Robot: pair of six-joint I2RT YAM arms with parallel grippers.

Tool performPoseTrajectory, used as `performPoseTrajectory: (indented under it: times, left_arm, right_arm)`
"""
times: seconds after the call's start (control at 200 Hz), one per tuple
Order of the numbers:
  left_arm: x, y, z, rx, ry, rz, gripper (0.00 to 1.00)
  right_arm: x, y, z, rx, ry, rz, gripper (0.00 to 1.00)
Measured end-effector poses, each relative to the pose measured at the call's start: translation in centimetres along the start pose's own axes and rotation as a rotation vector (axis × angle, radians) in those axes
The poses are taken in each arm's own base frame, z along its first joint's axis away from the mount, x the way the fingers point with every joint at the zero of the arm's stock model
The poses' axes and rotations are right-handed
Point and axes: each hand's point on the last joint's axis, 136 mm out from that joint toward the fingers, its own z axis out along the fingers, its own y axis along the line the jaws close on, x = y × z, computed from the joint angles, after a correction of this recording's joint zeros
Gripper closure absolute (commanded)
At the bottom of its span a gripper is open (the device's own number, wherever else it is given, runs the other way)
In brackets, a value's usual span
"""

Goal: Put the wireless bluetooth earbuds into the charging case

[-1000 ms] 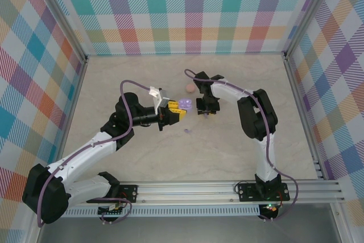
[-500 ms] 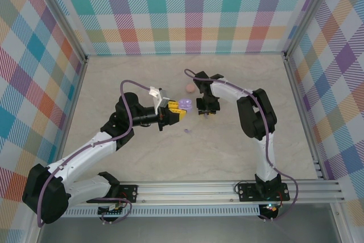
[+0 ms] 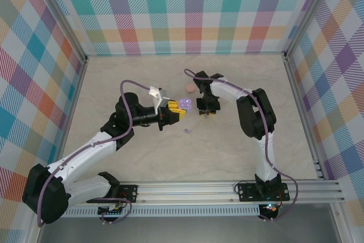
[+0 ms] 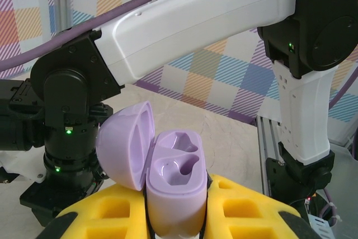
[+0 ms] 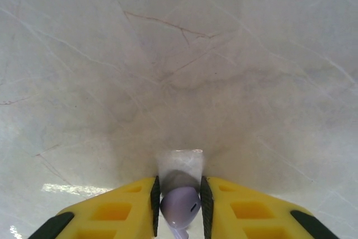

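Right wrist view: the right gripper (image 5: 179, 197) is closing on a purple earbud (image 5: 180, 205), mid-bench toward the far edge. Beside it, the left gripper (image 4: 176, 219) clamps the open charging case (image 4: 174, 186), so insertion looks next.

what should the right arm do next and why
Probably finish closing the right fingers on the small purple earbud. It sits between them, low over the pale marble-look table, and whether the pinch is firm is unclear. The left fingers hold the open lilac charging case, both sockets empty.
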Motion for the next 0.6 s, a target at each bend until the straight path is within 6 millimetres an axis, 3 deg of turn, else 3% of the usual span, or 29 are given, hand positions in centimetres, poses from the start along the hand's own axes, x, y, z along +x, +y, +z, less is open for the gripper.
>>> performPoseTrajectory:
  times: [0.305,0.6]
  left_arm:
    - [0.08,0.08,0.04,-0.002,0.002,-0.002,0.8]
    - [0.78,0.47,0.27,-0.011,0.023,-0.021,0.8]
  right_arm:
    - [-0.13,-0.37,-0.04,-0.024,-0.009,0.021,0.76]
    - [-0.15,-0.74,-0.25,-0.166,-0.04,0.109,0.76]
